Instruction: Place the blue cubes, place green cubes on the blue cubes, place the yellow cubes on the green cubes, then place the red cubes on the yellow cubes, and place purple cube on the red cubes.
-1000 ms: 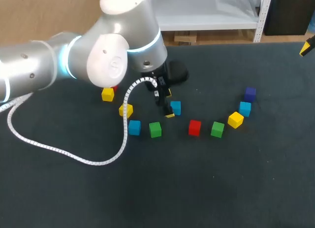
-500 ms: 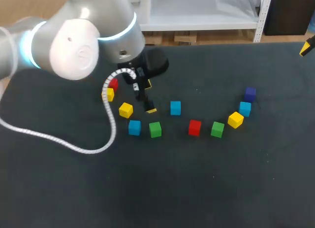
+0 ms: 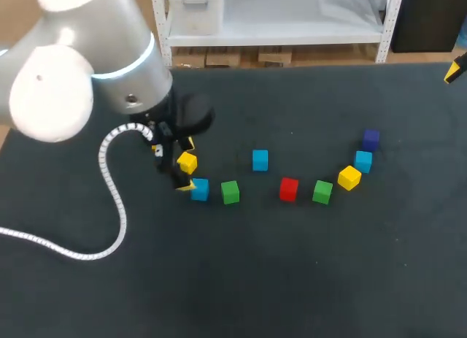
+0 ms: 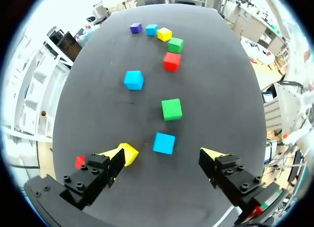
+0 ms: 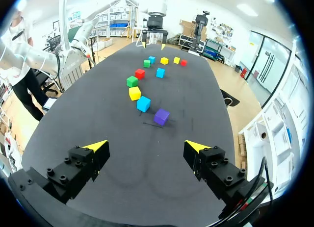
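Note:
A loose arc of cubes lies on the dark table. My left gripper (image 4: pixel 164 157) hangs open above its left end, over a blue cube (image 4: pixel 164 143) (image 3: pixel 199 190), holding nothing. A yellow cube (image 4: pixel 128 153) (image 3: pixel 187 162) lies by one finger and a red cube (image 4: pixel 80 162) outside it. Ahead are a green cube (image 3: pixel 230 192), a blue cube (image 3: pixel 260 160), a red cube (image 3: pixel 289 188), a green cube (image 3: pixel 322 192), a yellow cube (image 3: pixel 349 177), a blue cube (image 3: pixel 363 161) and a purple cube (image 3: pixel 371 139). My right gripper (image 5: pixel 146 146) stands open and empty, well short of the purple cube (image 5: pixel 161 116).
My left arm (image 3: pixel 87 75) and its white cable (image 3: pixel 109 199) cover the table's left side and hide a yellow and a red cube in the head view. One fingertip (image 3: pixel 454 69) of the right gripper shows at the far right edge.
My left arm has swung left and toward the front, away from the middle blue cube, which stays put, to above the left blue cube. The right arm has not moved.

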Motion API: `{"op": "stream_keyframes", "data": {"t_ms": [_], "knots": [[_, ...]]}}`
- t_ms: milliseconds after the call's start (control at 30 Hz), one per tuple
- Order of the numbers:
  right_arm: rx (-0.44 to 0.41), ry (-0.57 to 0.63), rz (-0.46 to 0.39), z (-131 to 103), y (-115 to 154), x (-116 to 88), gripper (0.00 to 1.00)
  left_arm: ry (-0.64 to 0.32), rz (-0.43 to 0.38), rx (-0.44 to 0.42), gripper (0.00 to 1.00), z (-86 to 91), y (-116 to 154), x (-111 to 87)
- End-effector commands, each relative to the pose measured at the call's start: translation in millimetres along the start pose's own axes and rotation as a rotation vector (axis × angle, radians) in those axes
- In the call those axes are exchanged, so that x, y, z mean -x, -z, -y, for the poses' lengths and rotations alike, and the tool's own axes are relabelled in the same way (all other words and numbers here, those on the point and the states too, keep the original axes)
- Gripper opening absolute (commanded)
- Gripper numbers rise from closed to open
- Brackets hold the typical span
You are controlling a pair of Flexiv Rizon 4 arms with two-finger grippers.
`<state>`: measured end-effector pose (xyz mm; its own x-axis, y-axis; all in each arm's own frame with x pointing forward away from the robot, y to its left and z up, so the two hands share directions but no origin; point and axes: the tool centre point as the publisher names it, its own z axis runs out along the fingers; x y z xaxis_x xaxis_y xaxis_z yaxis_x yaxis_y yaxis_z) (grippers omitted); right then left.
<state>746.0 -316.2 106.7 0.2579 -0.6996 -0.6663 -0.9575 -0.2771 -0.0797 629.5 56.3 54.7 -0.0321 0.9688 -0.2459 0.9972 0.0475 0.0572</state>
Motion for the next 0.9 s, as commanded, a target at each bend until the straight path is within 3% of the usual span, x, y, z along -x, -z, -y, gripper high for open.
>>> {"op": "stream_keyframes", "data": {"t_ms": [33,267,800,900], "knots": [[-0.001,0.000,0.000,0,0,0,1.00,-0.037,0.025,0.001,1.00,2.0,-10,-7.1],[-0.001,0.000,0.000,0,0,0,1.00,-0.096,0.022,-0.015,1.00,-5.6,-26,-10.5],[-0.001,0.000,0.000,0,0,0,1.00,-0.137,0.025,-0.026,1.00,-13.1,-49,1.9],[-0.001,0.000,0.000,0,0,0,1.00,-0.141,0.024,-0.032,0.94,-11.7,-52,1.9]]}}
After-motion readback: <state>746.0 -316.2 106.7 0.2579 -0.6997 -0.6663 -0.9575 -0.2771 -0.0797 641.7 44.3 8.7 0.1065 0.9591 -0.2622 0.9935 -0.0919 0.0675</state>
